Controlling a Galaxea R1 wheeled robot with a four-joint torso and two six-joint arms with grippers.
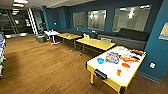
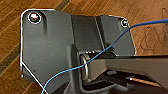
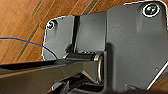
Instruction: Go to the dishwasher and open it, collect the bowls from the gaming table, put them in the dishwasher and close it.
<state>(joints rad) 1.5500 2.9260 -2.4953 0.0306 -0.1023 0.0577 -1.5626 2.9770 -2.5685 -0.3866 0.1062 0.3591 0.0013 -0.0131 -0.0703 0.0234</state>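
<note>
- Your white-topped, yellow-framed gaming table [image 1: 110,72] sat lower right in the head view, on brown wood-plank floor [image 1: 42,67].
- A small blue plastic bowl [image 1: 100,60] lay on it beside orange-red bowls [image 1: 125,65].
- Teal walls [image 1: 155,45] stood behind.
- You couldn't tell either jaw's state.

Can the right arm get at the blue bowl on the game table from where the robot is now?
Probably not yet. The blue bowl sits on the white-topped game table, with open wood floor between it and the robot; both wrist cameras look down at floor, so the arms seem tucked low.

The gaming table [image 1: 110,72] has its near corner in view.
</note>
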